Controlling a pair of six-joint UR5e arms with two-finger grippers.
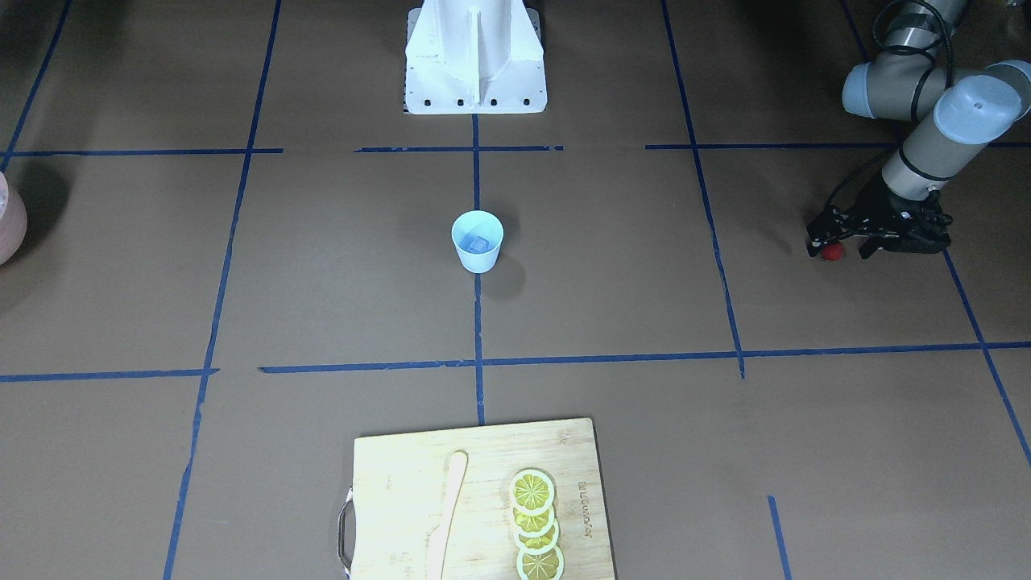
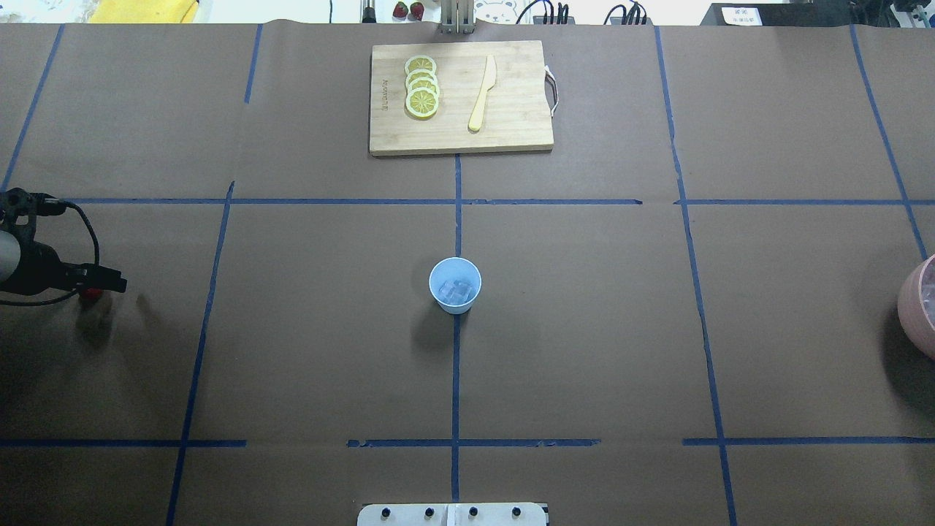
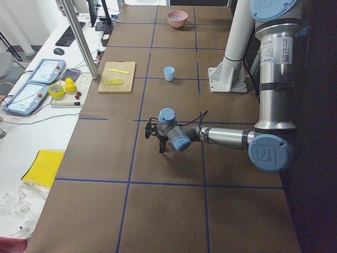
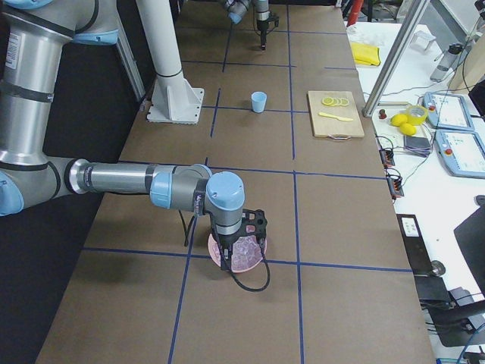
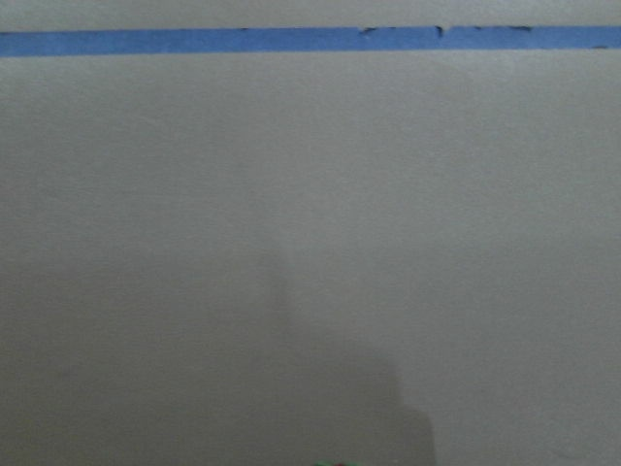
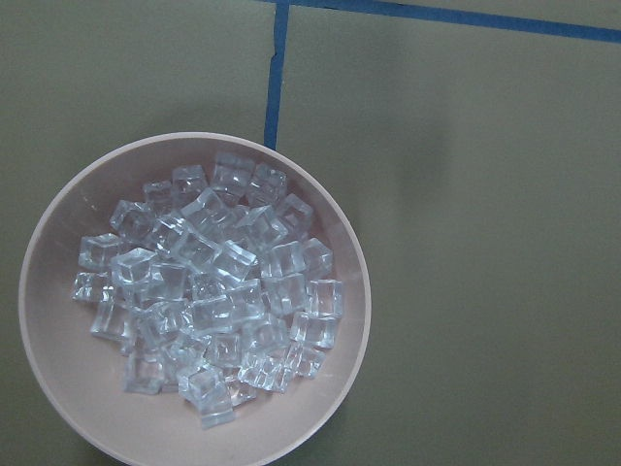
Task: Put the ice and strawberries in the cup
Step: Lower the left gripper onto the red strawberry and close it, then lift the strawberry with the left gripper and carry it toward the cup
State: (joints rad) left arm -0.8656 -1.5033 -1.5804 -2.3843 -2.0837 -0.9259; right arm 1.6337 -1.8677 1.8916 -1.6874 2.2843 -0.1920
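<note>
The left gripper (image 1: 842, 245) hangs at the left end of the desk (image 1: 644, 282), jaws apparently parted around the 1 strawberry (image 1: 832, 251); I cannot tell if they touch. The cup (image 1: 477, 259), holding ice (image 1: 479, 242), stands mid-desk, well apart to the right. The right gripper (image 4: 239, 241), over the pinkish bowl (image 6: 361, 320), cannot be judged.

One cup (image 1: 478, 242), one strawberry (image 1: 832, 251), four slices (image 1: 532, 490)

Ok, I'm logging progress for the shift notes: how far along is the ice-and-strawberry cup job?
Done: ice sits in the cup. In hand: the left end effector is at the strawberry, far from the cup; grip unclear. Remaining: strawberry into the cup. The right end effector hangs over the pink bowl of ice.
</note>
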